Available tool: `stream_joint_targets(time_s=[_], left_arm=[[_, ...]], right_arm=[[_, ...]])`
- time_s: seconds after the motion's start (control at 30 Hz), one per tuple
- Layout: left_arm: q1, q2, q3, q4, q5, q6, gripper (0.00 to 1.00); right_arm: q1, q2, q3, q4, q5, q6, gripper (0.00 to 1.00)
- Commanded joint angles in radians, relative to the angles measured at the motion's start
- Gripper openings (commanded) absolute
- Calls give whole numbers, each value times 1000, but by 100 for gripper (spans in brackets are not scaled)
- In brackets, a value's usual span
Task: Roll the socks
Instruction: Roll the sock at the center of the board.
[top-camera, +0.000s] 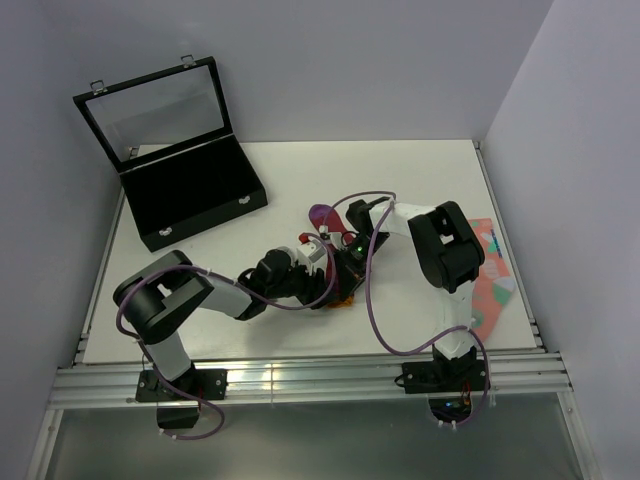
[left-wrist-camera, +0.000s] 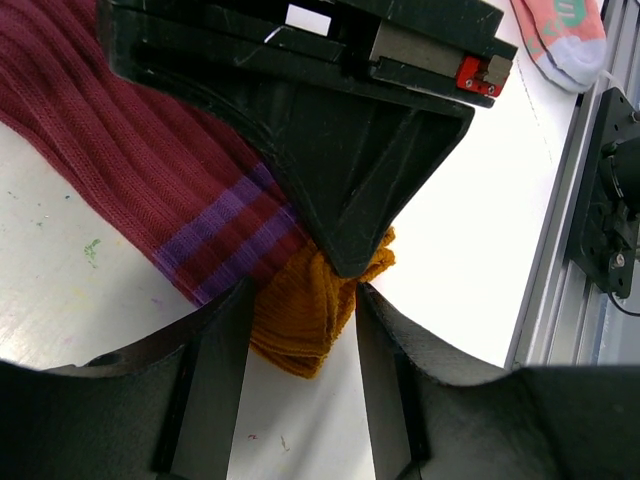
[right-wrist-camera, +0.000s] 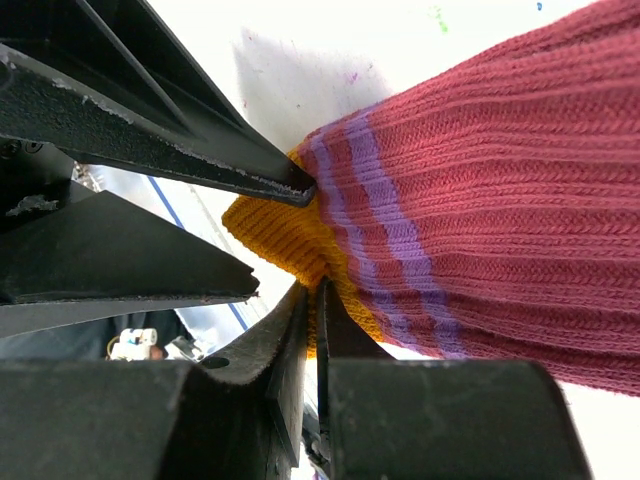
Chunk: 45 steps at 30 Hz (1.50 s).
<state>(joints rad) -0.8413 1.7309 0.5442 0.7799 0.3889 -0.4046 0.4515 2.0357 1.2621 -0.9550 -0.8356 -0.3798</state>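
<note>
An open black case (top-camera: 195, 195) with a clear lid (top-camera: 155, 105) sits at the far left of a white tabletop (top-camera: 400, 170). Near it, the left arm (top-camera: 200, 295) rises from the near left edge and reaches right toward the middle.

The left end effector (left-wrist-camera: 300, 295) has its two fingers (left-wrist-camera: 215, 380) partway apart, one on each side of the bunched orange cuff (left-wrist-camera: 300, 335) of the red sock (left-wrist-camera: 130, 150). One finger touches the sock by its purple stripes (left-wrist-camera: 235, 235), and the other sits just beside the cuff. These fingers are not squeezing the fabric.

The red sock lies at the middle of the tabletop. Its ribbed leg runs toward the far side, where a purple patch (top-camera: 322, 215) shows from above. The cuff end points toward the near side, under the two end effectors.

The right end effector (right-wrist-camera: 312, 295) comes at the cuff from the opposite side. Its fingers are pressed tight together, pinching a fold of the orange cuff fabric between their tips. In the left wrist view it appears as a black wedge pointing down onto the cuff, between the left fingers.

The right arm (top-camera: 445, 245) stands at the near right and bends left toward the middle. Past it, a pink sock (top-camera: 492, 275) with teal and white patches lies flat by the right edge of the tabletop, well apart from the red sock.
</note>
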Motion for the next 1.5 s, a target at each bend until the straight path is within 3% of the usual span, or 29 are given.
stream_joint_targets(time_s=[0.0,0.73,0.97,1.1,1.4,1.47], left_arm=[[-5,-5,25,38,34,10,51],[-38,18,77,-111,-33,62,49],[-42,35,95,-145,-50,70,43],[-42,38,117,-179,-56,73,36],[-73,30,152,-290,-76,-3,6],[-81,27,160,-307,-90,-31,0]], right_arm=[[-10,-17,17,-22,-13,-11,2],[-14,-25,30,-39,-25,-18,2],[-17,-29,25,-47,-25,-31,2],[-17,-32,20,-42,-20,-34,2],[-20,-57,0,-13,9,-24,4],[-19,-61,-1,-2,21,-15,9]])
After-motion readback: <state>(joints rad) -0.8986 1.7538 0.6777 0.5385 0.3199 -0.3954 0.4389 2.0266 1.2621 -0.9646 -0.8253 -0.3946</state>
